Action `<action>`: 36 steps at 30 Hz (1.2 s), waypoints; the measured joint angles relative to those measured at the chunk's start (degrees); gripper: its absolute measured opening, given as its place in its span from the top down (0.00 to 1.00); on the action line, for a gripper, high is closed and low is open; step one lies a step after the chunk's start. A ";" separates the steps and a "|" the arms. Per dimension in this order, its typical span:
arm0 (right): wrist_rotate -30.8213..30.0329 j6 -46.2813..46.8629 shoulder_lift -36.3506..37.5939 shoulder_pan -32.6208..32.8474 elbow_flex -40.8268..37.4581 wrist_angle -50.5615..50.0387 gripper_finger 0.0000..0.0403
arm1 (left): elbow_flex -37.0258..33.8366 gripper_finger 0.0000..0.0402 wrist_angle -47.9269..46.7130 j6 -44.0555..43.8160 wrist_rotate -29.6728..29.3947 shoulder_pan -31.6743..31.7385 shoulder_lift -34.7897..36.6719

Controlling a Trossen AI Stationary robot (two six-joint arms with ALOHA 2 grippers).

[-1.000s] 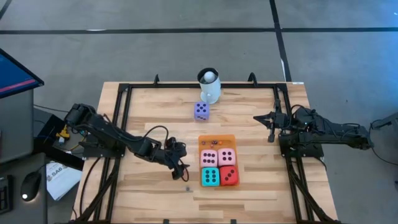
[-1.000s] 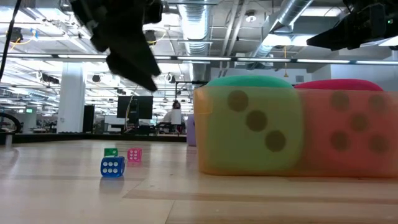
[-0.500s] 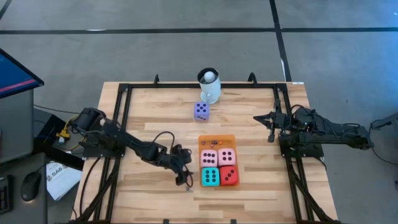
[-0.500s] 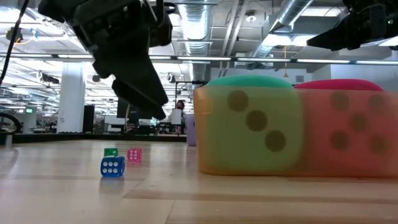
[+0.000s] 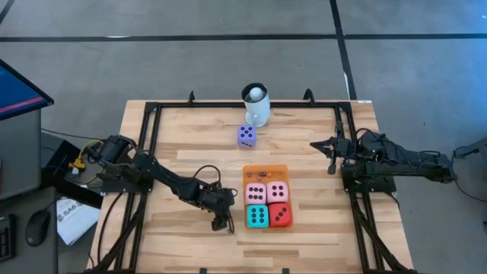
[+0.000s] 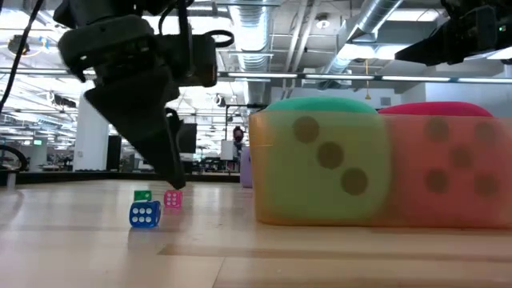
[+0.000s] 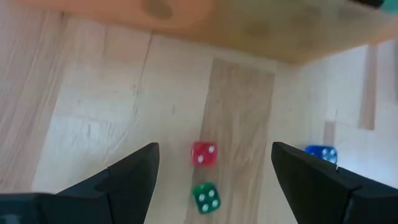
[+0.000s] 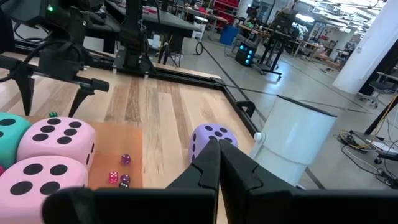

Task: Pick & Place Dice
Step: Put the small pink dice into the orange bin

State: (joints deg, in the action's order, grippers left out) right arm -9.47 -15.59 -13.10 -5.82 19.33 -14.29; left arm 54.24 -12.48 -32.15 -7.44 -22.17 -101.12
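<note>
Left gripper (image 7: 211,163): fingers apart, straddling tiny red die (image 7: 204,153); teal die (image 5: 257,216) at three o'clock. Right gripper (image 5: 329,157): fingers together, idle.

Overhead view reads evenly lit, soft light from above, faint shadows under arms on wooden table (image 5: 183,129). Low view: I see bright ceiling strip lights (image 6: 336,50) behind, left gripper (image 6: 172,172) backlit to near silhouette, teal die (image 6: 320,160) close and blurred. Left wrist view soft, small red die (image 7: 204,153) slightly out of focus.
</note>
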 joint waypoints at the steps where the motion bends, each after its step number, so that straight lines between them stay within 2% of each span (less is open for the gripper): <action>1: 0.00 0.00 0.00 0.00 0.00 0.12 1.00 | 0.06 0.25 -0.55 0.01 -0.04 -0.02 0.00; 5: 0.00 0.00 0.00 0.00 0.00 0.11 1.00 | 0.09 0.25 -2.76 0.09 -0.06 -0.04 -0.10; 36: 0.00 0.11 0.00 0.00 0.00 0.11 1.00 | 0.02 0.25 -0.60 0.22 -3.23 0.04 -0.86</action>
State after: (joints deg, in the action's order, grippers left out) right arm -9.47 -15.49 -13.10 -5.82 19.33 -14.17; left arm 54.26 -13.08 -31.92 -10.68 -22.13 -101.98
